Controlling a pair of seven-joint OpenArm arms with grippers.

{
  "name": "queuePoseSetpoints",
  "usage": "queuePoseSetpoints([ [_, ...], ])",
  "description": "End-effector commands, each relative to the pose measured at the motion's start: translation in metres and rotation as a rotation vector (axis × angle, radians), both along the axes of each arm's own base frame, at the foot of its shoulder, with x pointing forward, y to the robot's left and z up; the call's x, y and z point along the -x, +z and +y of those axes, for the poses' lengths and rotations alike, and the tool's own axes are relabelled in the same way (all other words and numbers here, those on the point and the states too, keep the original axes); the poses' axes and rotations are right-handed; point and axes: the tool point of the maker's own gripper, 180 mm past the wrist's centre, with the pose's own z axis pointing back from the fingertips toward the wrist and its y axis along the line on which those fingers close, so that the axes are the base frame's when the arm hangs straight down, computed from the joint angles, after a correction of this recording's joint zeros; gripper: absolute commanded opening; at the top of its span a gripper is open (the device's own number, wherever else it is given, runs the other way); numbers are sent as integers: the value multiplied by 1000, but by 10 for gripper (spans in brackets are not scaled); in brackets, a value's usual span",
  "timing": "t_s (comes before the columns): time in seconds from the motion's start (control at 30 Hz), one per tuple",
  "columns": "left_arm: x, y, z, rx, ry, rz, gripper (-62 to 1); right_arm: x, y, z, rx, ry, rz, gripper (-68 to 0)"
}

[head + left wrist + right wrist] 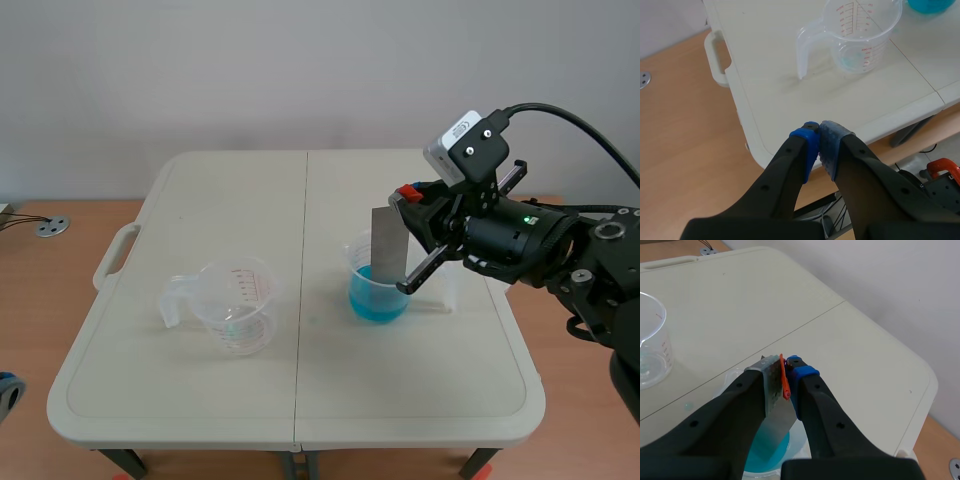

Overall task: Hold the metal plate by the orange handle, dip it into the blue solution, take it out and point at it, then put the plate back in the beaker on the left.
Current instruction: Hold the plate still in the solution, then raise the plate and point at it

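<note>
Two beakers (237,308) (378,293), one metal plate (388,245) in right pincer (785,372); left pincer (819,131) clenched.

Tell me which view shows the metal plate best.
The scene view: the metal plate shows nearly full length, its lower end in the blue solution. The right wrist view shows it foreshortened, running from the right claw down into the solution. The left wrist view misses it.

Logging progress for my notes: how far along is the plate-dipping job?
Done: the right gripper is shut on the metal plate at its orange handle. In hand: the plate's lower end sits in the blue solution. Left: lifting it out, pointing at it, returning it to the clear beaker on the left. The left gripper is shut, off the table.
</note>
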Motion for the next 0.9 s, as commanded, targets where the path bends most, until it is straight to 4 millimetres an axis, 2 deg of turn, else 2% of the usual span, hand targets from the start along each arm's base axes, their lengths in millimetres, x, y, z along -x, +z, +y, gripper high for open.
queuePoseSetpoints([
  [0.0,-1,3,-3,10,-9,-13,-594,-3,2,-1,5,-1,-7,-662],
  [0.6,-1,3,-3,10,-9,-13,-594,-3,3,-1,1,1,-11,-662],
  [0.87,-3,3,-6,9,-26,-12,-594,-3,11,0,-13,8,-38,-662],
])
